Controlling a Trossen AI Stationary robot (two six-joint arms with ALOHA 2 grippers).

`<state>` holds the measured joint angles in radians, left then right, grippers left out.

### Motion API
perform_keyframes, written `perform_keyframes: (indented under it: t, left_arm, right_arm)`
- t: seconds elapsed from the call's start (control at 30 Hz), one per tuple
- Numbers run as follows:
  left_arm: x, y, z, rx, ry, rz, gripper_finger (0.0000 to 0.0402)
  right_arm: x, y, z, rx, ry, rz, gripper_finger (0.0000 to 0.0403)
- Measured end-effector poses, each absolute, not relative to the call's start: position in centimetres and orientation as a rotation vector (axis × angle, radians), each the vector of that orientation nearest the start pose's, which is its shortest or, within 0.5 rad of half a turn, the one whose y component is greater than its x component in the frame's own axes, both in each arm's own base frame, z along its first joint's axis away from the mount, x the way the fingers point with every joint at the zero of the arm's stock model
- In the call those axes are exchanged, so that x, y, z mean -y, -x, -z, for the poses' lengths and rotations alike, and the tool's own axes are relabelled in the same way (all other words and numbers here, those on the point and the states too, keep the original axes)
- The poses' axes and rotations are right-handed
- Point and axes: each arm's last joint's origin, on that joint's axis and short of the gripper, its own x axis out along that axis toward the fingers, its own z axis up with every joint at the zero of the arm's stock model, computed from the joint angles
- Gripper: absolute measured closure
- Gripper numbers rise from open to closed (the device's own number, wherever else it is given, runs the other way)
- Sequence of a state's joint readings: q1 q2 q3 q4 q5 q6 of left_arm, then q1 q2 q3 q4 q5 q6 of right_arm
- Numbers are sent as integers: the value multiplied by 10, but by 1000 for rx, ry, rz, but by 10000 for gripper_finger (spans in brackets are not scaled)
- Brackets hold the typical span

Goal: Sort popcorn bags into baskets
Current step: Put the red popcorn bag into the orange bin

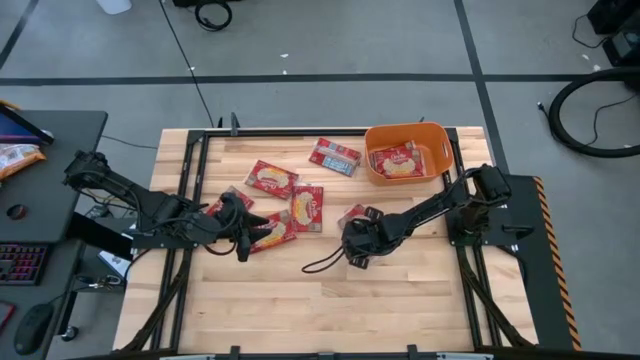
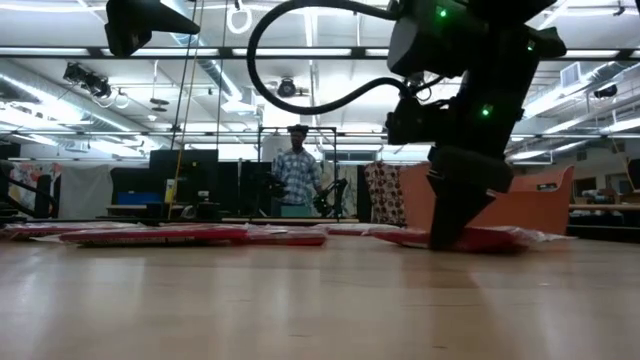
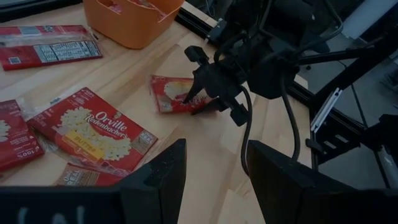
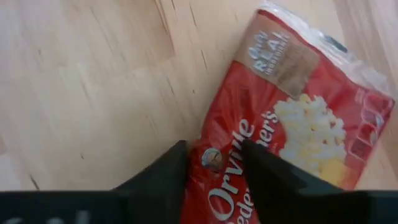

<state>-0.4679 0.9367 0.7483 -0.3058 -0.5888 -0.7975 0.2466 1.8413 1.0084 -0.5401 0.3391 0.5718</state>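
The right gripper (image 1: 357, 243) is coming down on the edge of a popcorn bag (image 4: 292, 124). Its two dark fingers (image 4: 163, 177) are pinching in on the near edge of the red wrapper, right by the brand name. I cannot tell if they are squeezing it tight or only touching it. From the low view the gripper is pressing the bag flat on the table (image 1: 400, 310), so nothing is lifting yet. I think it is going for the edge because a flat bag gives no other place to pinch.

This bag is lying near the middle of the table, not far from the orange basket (image 1: 448, 148) at the back right. The basket is already holding at least one bag (image 1: 397, 162).

The left gripper (image 1: 240, 232) is hanging over a bunch of other bags (image 1: 270, 179) on the left side. Its fingers (image 3: 163, 180) are standing apart and holding nothing. It looks like it is waiting.

One bag (image 1: 335, 155) is lying face down near the basket. A person (image 2: 296, 172) is standing far back in the room.
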Motion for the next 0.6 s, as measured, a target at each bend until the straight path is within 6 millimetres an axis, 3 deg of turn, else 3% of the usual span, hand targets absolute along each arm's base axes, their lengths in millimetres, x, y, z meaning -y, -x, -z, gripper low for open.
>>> perform_keyframes:
  t: [0.23,0.4,0.6]
  left_arm:
    - [74,-182,-286,-350,537,-278,230]
    - [74,-183,-286,-350,537,-278,230]
    - [74,-182,-285,-352,535,-280,230]
  right_arm:
    - [-69,-312,-127,-1260,-74,411,384]
    - [-71,-317,-143,-1347,33,343,378]
    - [-68,-312,-176,-1419,193,347,385]
